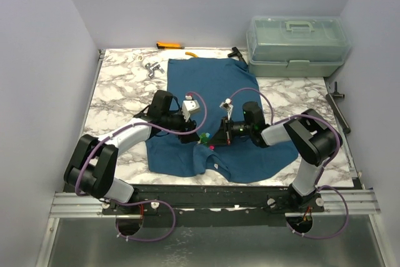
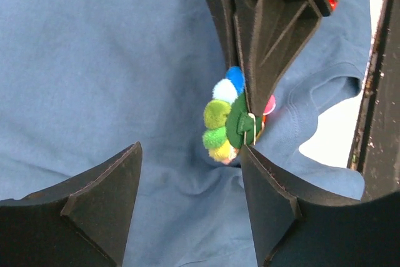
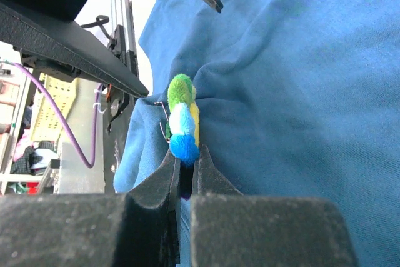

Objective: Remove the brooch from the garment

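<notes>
1. Top external: the brooch [image 1: 204, 137] sits near the six o'clock hem of the garment [image 1: 206, 85], a soft, rumpled teal knit lying on the marbled tabletop [image 1: 119, 92].
2. Left wrist: the left pincer [image 2: 190, 148] gapes wide and holds nothing, with the brooch at its one o'clock. Nothing pins the cloth down, so I judge a pull would lift the shirt along with it.
3. Right wrist: the right pincer [image 3: 186, 153] is nipped narrow on the six o'clock edge of the brooch's fuzzy pom-poms. Fluff may slip from the grip, and the thin wire pin could snag or tear the knit.
</notes>
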Controlling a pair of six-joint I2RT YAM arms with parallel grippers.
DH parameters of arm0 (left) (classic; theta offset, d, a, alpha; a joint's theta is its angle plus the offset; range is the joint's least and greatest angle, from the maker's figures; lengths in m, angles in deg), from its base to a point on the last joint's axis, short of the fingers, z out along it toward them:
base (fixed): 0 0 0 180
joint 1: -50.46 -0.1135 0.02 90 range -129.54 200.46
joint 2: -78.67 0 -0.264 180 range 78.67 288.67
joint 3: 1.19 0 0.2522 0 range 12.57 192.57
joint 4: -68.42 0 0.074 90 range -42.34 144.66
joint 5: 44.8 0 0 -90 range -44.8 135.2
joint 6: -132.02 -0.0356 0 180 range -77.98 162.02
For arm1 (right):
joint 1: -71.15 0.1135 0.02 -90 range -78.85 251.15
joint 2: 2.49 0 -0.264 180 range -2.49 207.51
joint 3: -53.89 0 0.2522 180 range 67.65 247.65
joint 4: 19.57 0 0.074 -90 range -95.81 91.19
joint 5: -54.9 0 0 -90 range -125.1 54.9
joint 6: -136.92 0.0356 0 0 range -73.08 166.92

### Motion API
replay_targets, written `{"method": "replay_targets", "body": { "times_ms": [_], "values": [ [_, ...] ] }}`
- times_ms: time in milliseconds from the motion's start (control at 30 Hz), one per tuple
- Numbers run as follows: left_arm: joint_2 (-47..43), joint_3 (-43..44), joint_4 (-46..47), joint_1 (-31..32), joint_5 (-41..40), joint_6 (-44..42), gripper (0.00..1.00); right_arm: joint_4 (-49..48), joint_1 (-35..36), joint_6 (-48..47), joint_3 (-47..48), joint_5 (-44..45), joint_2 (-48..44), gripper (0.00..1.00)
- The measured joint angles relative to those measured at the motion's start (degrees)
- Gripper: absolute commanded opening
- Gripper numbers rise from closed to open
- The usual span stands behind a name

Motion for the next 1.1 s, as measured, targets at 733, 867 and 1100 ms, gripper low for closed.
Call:
{"method": "replay_targets", "body": {
  "times_ms": [733,867,1100],
  "values": [
    [-0.4,0.7,-9.6,-0.2,4.3,-11.0,0.8,-15.9,0.0,10.1,-2.7,0.0,0.1,0.01],
    [-0.4,0.3,-5.9,-0.3,4.3,-7.7,0.71,-17.8,0.0,11.3,-2.8,0.0,0.5,0.01],
    [-0.4,-0.4,-2.1,-0.2,6.2,-3.8,0.46,-18.9,-0.3,11.5,-3.1,0.0,0.8,0.0]
  ]
}}
